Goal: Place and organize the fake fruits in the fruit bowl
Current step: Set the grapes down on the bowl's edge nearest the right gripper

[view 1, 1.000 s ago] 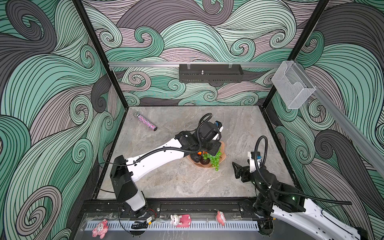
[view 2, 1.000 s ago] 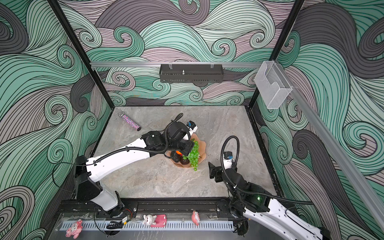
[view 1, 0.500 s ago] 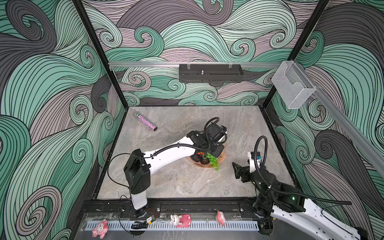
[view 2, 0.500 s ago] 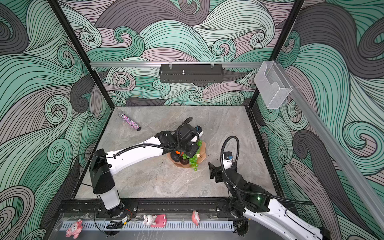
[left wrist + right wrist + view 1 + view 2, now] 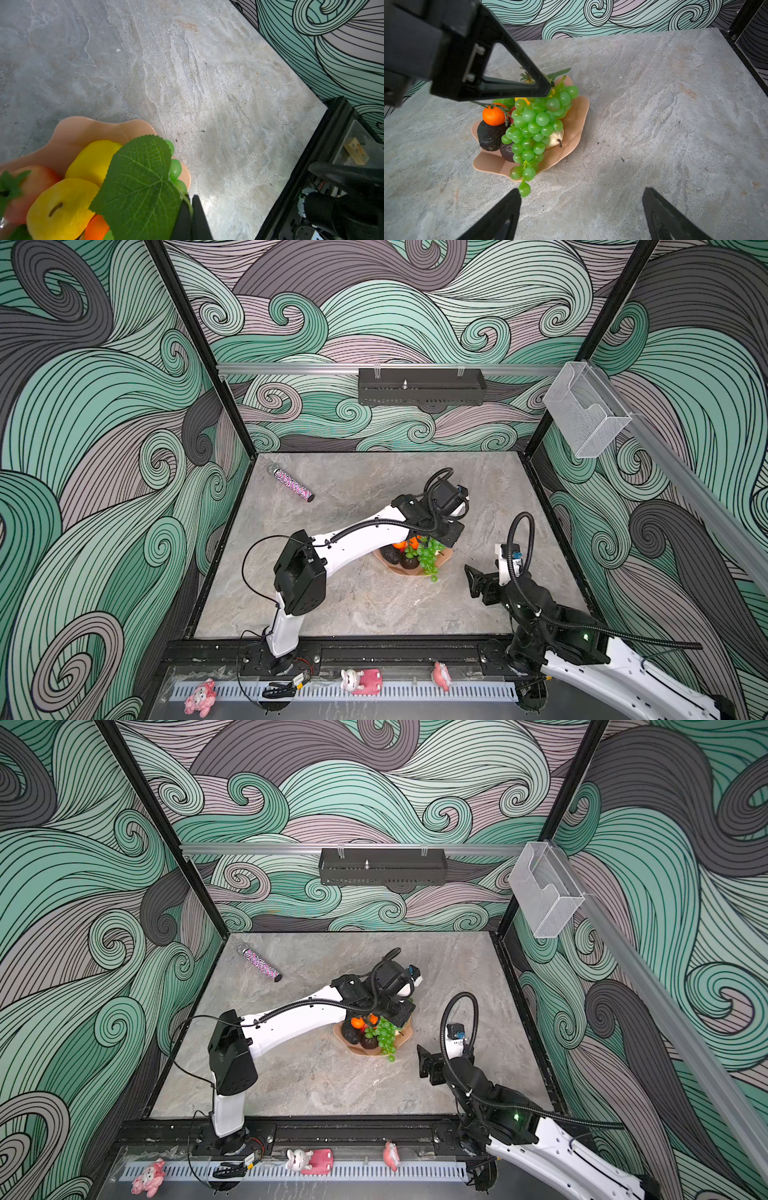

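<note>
**Grape bunch [image 5: 537, 124] spills over the rim of the bowl [image 5: 571, 128]**

Light, floppy and slick, it lies in the bowl at the middle of the table [image 5: 353, 605]. The stem [image 5: 187, 201] looks the surest hold, and the left claw [image 5: 191, 204] is pinched shut there. The right claw [image 5: 582, 190] hangs spread, empty, at four o'clock. The left wrist view shows the lemons [image 5: 91, 160] best.

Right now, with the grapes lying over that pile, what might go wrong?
The left jaws pinch the grape bunch by its stem, and its lower end hangs past the rim of the fruit bowl, so once let go it may slide out. The orange sits perched on the avocado; a tug on the bunch could roll it off.
</note>
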Controlling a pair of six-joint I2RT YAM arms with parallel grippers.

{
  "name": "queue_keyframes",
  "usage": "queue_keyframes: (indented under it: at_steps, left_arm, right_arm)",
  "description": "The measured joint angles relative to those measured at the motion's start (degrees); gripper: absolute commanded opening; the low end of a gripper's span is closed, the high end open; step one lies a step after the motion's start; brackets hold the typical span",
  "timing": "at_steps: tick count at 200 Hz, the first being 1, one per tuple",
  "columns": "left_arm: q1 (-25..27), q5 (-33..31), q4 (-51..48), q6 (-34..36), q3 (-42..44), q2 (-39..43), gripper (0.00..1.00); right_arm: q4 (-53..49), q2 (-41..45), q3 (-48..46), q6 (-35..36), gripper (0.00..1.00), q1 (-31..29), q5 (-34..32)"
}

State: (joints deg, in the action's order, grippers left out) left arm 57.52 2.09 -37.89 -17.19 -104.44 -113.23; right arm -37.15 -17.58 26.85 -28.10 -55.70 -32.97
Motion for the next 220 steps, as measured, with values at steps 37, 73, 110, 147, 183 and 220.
queue_keyframes:
  at_steps: [37, 73, 110, 147, 183, 220]
  left_arm:
    - [-0.2, 0.2, 0.0, -2.0, -3.2, -3.3, 0.0]
    - [-1.2, 0.1, -0.5, -4.9, -6.5, -6.4, 0.0]
    - [-3.1, 0.0, -1.0, -7.5, -6.9, -8.6, 0.0]
    - [-4.3, 0.0, -1.1, -9.3, -7.2, -10.2, 0.0]
    - [-5.4, -0.1, -1.6, -10.6, -7.2, -10.6, 0.0]
    - [-6.8, -0.6, -2.3, -12.1, -7.2, -10.6, 0.0]
  right_arm:
    - [0.0, 0.3, 0.0, 0.0, 0.92, 0.0, 0.0]
    - [0.0, 0.4, 0.0, 0.0, 0.92, 0.0, 0.0]
    - [0.0, 0.6, -0.1, 0.0, 0.92, 0.0, 0.0]
    - [0.0, 0.7, -0.2, 0.0, 0.92, 0.1, 0.0]
    - [-0.1, 0.8, -0.2, 0.0, 0.92, 0.1, 0.1]
    - [0.0, 0.8, -0.2, 0.0, 0.93, 0.1, 0.3]
